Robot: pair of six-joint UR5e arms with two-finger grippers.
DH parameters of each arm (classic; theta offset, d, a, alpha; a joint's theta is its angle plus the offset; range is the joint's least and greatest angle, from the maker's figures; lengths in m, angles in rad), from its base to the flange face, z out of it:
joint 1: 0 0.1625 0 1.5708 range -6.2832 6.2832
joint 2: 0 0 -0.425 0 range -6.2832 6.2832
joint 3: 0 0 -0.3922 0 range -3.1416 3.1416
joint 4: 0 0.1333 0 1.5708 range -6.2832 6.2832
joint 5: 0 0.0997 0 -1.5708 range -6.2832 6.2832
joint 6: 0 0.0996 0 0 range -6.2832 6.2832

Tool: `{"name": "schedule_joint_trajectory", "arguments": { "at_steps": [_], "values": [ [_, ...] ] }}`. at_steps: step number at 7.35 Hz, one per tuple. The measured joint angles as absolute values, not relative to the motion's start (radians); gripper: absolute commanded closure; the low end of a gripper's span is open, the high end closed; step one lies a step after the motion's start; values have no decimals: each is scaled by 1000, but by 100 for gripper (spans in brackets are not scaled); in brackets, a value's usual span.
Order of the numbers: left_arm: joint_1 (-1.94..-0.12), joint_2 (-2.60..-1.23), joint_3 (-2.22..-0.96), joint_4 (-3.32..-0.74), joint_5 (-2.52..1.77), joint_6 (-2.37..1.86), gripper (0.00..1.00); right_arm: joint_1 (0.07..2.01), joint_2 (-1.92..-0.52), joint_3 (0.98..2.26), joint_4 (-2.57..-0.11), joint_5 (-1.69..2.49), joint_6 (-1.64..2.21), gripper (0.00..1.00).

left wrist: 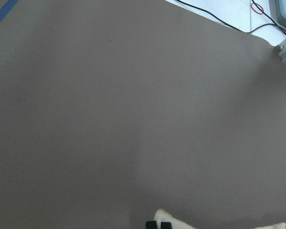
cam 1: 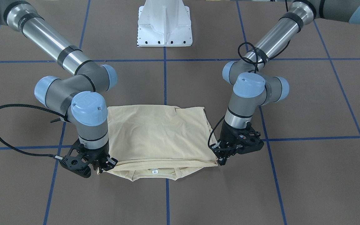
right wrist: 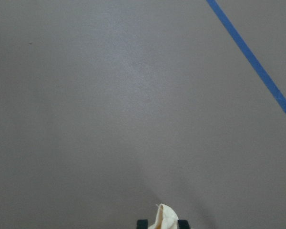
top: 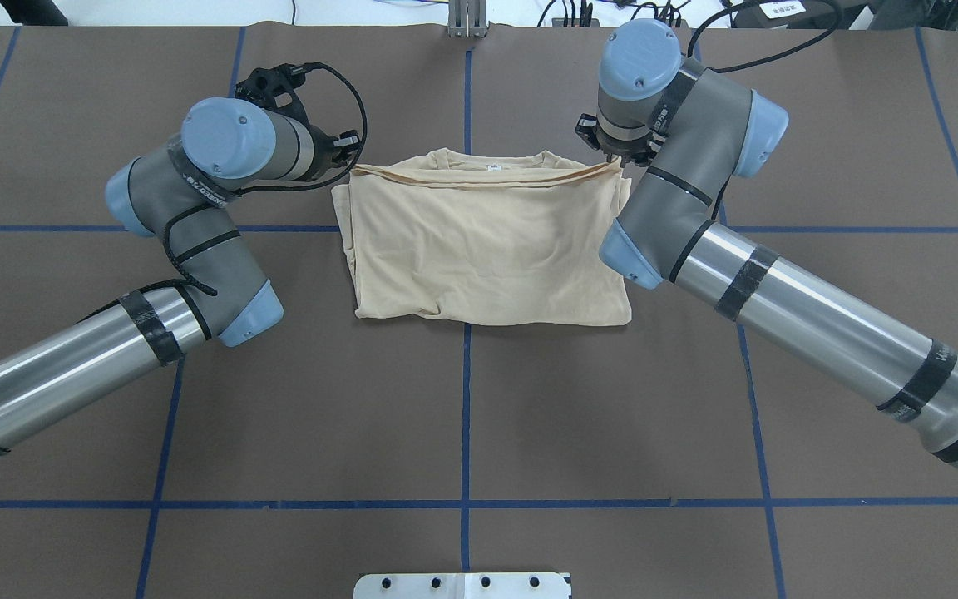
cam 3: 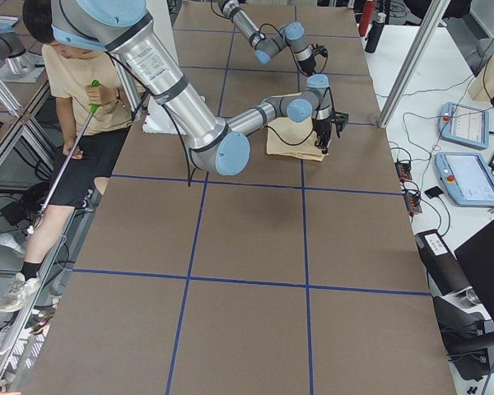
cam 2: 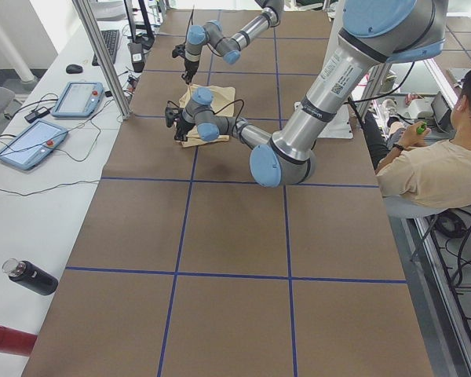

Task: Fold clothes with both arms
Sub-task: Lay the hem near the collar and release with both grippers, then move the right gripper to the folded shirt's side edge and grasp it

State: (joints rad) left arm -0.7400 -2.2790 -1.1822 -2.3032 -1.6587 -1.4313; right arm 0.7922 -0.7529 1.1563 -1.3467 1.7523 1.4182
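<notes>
Overhead exterior coverage shows the T-shirt (top: 487,249) lying flat on the tabletop (top: 462,416), folded into a rough rectangle. Its doubled-over edge is stretched between the two sets of jaws, and its neck label (top: 493,167) is seen just beyond that edge, midway between them. The left jaws, carried by the left arm (top: 196,191), are drawn narrow with a cream corner nipped in them. The right jaws, on the right arm (top: 678,166), are likewise closed on a small peak of cloth. The fabric is judged thin, light and limp, so it is expected to sag and slip unless kept taut. The fold's corners are best pinched through all layers.
</notes>
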Motion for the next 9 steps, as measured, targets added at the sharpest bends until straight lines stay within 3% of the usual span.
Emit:
{"name": "schedule_joint_trajectory", "arguments": {
  "at_steps": [2, 7, 9],
  "values": [
    [-766, -2277, -1200, -2323, -1699, -1420, 52, 808, -745, 1172, -1341, 1765, 1426, 2],
    [-820, -2131, -1470, -2321, -1827, -1443, 53, 740, -1089, 1673, -1335, 1800, 1684, 2],
    [-844, -2103, -1525, -2321, -1824, -1436, 54, 647, -1163, 1757, -1335, 1696, 1835, 2]
  ]
}}
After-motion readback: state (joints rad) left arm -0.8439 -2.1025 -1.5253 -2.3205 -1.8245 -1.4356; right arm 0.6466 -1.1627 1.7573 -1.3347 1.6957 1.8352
